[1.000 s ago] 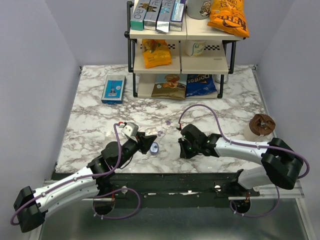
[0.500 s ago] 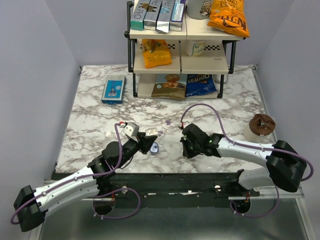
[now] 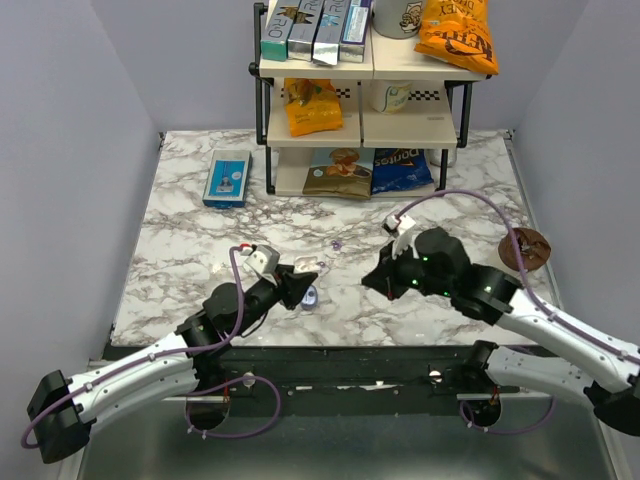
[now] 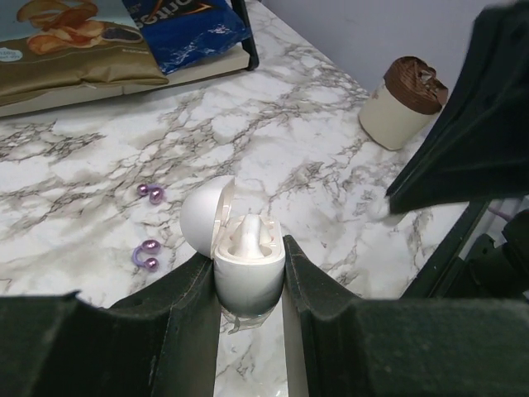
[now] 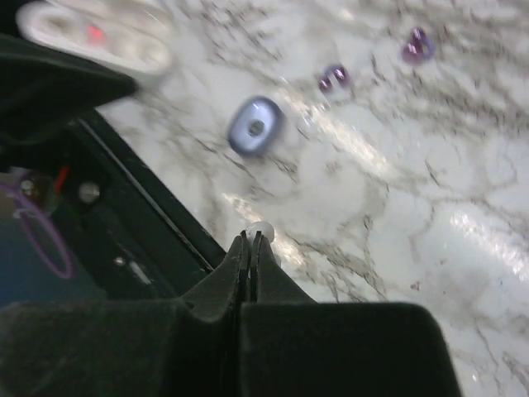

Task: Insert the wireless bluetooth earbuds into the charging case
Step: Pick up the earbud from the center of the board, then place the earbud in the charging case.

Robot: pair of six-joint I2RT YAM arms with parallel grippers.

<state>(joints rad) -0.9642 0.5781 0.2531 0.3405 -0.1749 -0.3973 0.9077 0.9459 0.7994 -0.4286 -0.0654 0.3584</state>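
Observation:
My left gripper is shut on the charging case, a small white oval case with its lid hinged open to the left. One white earbud stands in the case. From above a separate small bluish oval shows on the table near the case, also in the right wrist view. My right gripper is raised above the table to the right of the case. Its jaws are pressed shut on a small white earbud that pokes out at the fingertips.
Small purple ear tips lie on the marble just beyond the case. A blue box lies back left. A shelf rack with snack bags stands at the back. A brown-lidded cup stands at the right.
My right arm has lifted off the table, with its gripper shut. My left gripper has stayed in place with the case.

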